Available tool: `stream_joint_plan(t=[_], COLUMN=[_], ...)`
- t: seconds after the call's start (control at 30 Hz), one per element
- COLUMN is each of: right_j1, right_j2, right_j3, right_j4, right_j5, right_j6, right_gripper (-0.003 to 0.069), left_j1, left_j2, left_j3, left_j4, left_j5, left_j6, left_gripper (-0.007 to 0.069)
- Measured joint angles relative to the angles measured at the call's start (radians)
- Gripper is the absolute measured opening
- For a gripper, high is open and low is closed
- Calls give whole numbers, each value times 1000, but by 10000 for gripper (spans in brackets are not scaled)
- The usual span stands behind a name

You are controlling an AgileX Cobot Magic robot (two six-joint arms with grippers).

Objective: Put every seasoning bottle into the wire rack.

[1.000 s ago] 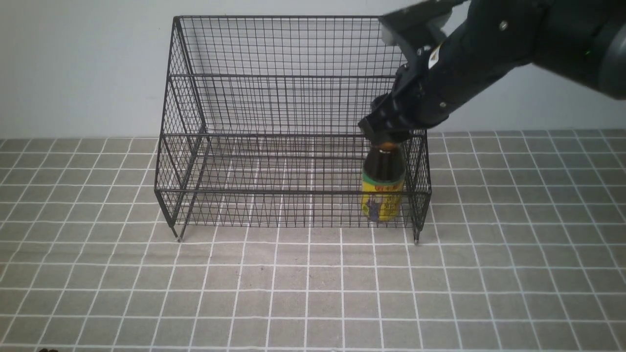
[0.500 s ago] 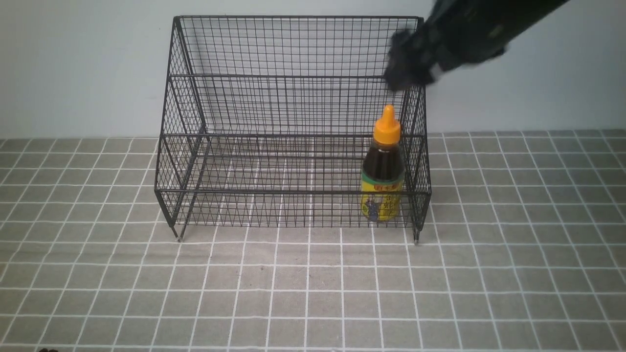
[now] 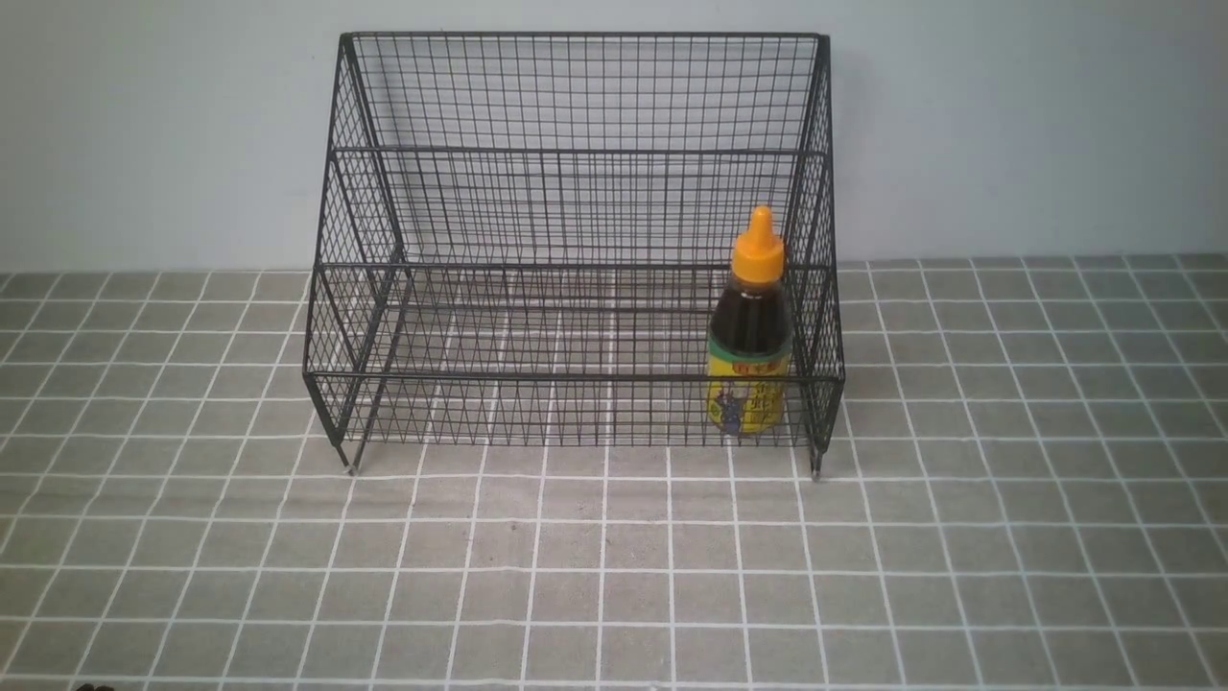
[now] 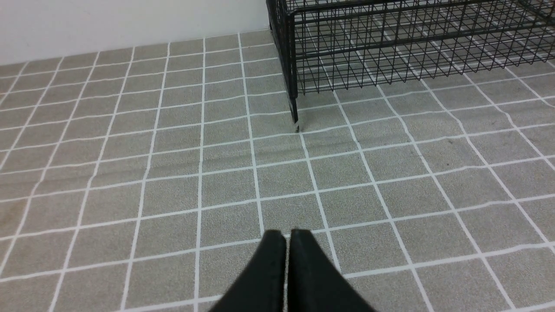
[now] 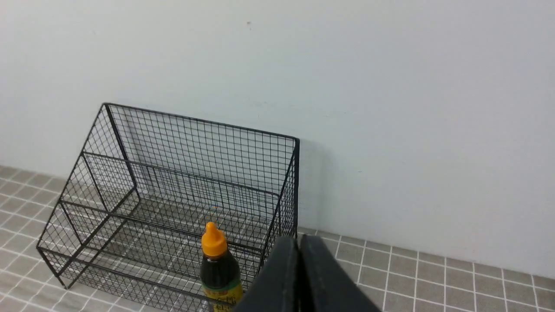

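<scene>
The seasoning bottle (image 3: 750, 331), dark liquid with an orange nozzle cap and yellow label, stands upright in the lower front tier of the black wire rack (image 3: 576, 154), at its right end. It also shows in the right wrist view (image 5: 220, 271), inside the rack (image 5: 186, 173). My right gripper (image 5: 299, 239) is shut and empty, raised above and to the right of the rack. My left gripper (image 4: 282, 234) is shut and empty, low over the tiled mat in front of the rack's left front leg (image 4: 296, 123). Neither gripper shows in the front view.
A grey mat with a white grid (image 3: 614, 566) covers the table. A plain pale wall (image 3: 144, 125) stands right behind the rack.
My right gripper was on the bottle's cap one second ago. It let go, rose up and to the right, and has left the front view. The bottle stays standing in the rack.
</scene>
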Motion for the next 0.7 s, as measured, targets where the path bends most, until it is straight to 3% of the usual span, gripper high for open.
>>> stream_joint_plan(t=[0.13, 0.2, 0.33, 0.43, 0.7], right_j1=[0, 0, 0, 0, 0], right_j2=[-307, -540, -744, -771, -758], right_j3=[349, 584, 796, 918, 994], right_j4=[2, 2, 0, 7, 71], right_j5=[-170, -332, -483, -583, -618], right_j6=[16, 62, 119, 132, 133], right_gripper=[-12, -12, -13, -13, -13], left_j1=[0, 0, 0, 1, 1], left_j2=[0, 0, 0, 0, 0], left_j3=[0, 0, 0, 0, 0], left_j4=[0, 0, 0, -1, -1], left_j5=[0, 0, 0, 0, 0], left_j6=[0, 0, 0, 0, 0], left_gripper=[-7, -7, -7, -7, -7])
